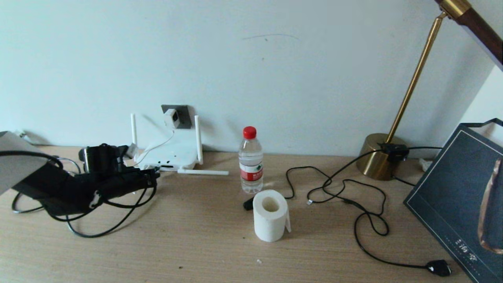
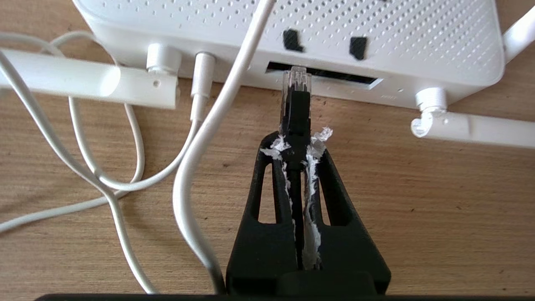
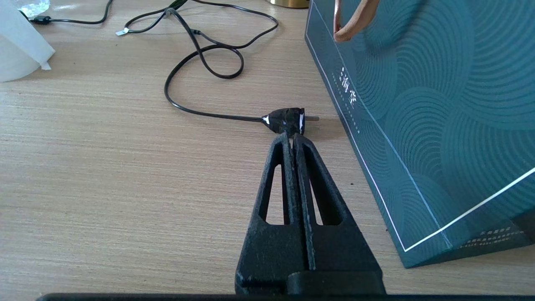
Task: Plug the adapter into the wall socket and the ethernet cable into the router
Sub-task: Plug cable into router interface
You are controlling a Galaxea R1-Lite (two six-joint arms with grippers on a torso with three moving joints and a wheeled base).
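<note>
My left gripper (image 1: 152, 175) (image 2: 296, 144) is shut on the ethernet cable (image 2: 296, 108) just behind its plug. The clear tip (image 2: 296, 78) sits at the mouth of the dark port slot (image 2: 334, 76) in the white router's (image 1: 169, 157) (image 2: 397, 33) front edge. The cable's black slack (image 1: 114, 226) loops over the table under my left arm. The white adapter (image 1: 171, 117) sits in the dark grey wall socket (image 1: 181, 112) above the router, its thin white cord (image 1: 157, 146) (image 2: 217, 108) hanging down. My right gripper (image 3: 292, 136) is shut and empty, low over the table.
A water bottle (image 1: 250, 161) and a tissue roll (image 1: 270, 215) stand mid-table. The brass lamp's base (image 1: 377, 159) is at the back right; its black cord (image 1: 367, 220) (image 3: 200, 62) ends in a black plug (image 1: 439, 268) (image 3: 286, 120) just beyond my right fingertips. A teal bag (image 1: 459, 204) (image 3: 426, 104) lies at right.
</note>
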